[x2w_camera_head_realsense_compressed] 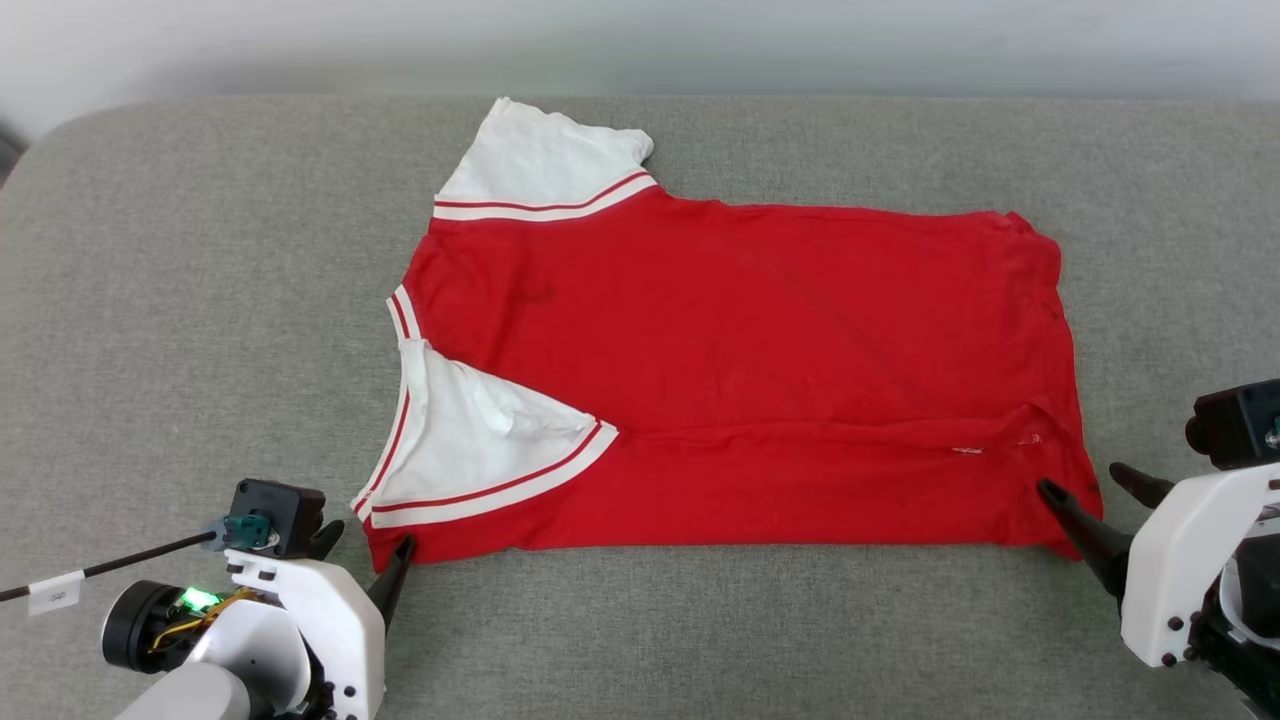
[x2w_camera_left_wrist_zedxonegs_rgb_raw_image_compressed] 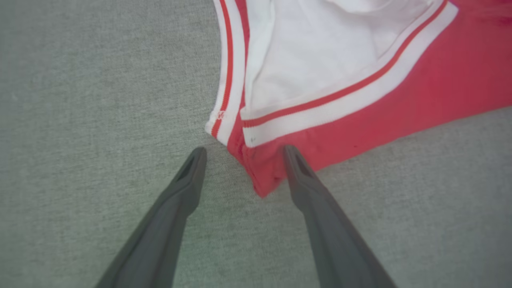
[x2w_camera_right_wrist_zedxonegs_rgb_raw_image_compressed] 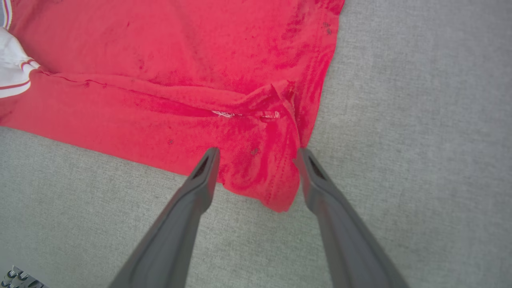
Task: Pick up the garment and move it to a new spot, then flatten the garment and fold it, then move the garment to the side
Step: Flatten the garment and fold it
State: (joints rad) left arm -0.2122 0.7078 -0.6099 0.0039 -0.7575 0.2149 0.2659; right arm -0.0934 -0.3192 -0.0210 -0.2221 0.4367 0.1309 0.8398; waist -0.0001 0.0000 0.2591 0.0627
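The garment (x2w_camera_head_realsense_compressed: pixel 720 330) is a red T-shirt with white sleeves, lying flat across the grey padded surface (x2w_camera_head_realsense_compressed: pixel 200 300). Its near long edge is folded over the body, with one white sleeve on top. My left gripper (x2w_camera_head_realsense_compressed: pixel 368 545) stands open at the garment's near left corner. In the left wrist view that corner of the garment (x2w_camera_left_wrist_zedxonegs_rgb_raw_image_compressed: pixel 400 108) lies between the spread fingers of the left gripper (x2w_camera_left_wrist_zedxonegs_rgb_raw_image_compressed: pixel 244 149). My right gripper (x2w_camera_head_realsense_compressed: pixel 1082 478) is open at the near right corner. In the right wrist view the hem corner of the garment (x2w_camera_right_wrist_zedxonegs_rgb_raw_image_compressed: pixel 180 60) lies loose between the fingers of the right gripper (x2w_camera_right_wrist_zedxonegs_rgb_raw_image_compressed: pixel 258 151).
The grey surface stretches wide on every side of the shirt, with its far edge against a pale wall (x2w_camera_head_realsense_compressed: pixel 640 40). A thin black rod with a white tag (x2w_camera_head_realsense_compressed: pixel 60 592) sticks out left of my left wrist.
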